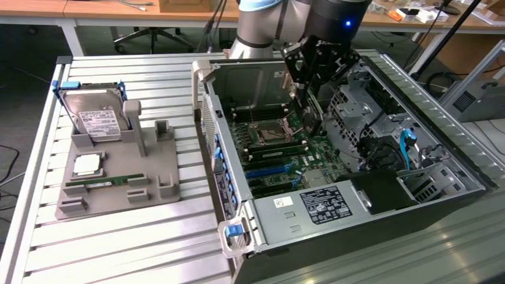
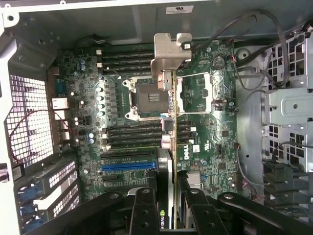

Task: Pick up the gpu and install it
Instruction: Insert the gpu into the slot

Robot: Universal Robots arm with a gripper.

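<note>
My gripper [image 1: 309, 89] hangs inside the open computer case [image 1: 236, 231], above the motherboard [image 1: 272, 142], and is shut on the gpu [image 1: 306, 115]. In the wrist view the gpu [image 2: 171, 142] stands edge-on between the black fingers [image 2: 145, 210], with its silvery end bracket [image 2: 168, 51] at the far end. The card hovers over the CPU socket [image 2: 146, 95] and the memory slots [image 2: 132, 134], clear of the board. A blue expansion slot [image 2: 128, 166] lies beside the card, nearer the gripper [image 2: 171, 200].
On the exterior view's left, a grey fixture [image 1: 158, 189] holds a silver hard drive [image 1: 96, 118], a CPU chip [image 1: 87, 164] and a green memory stick [image 1: 106, 179]. Drive cages and cables [image 1: 394, 142] crowd the case's right side. The power supply [image 1: 323, 204] sits at its near end.
</note>
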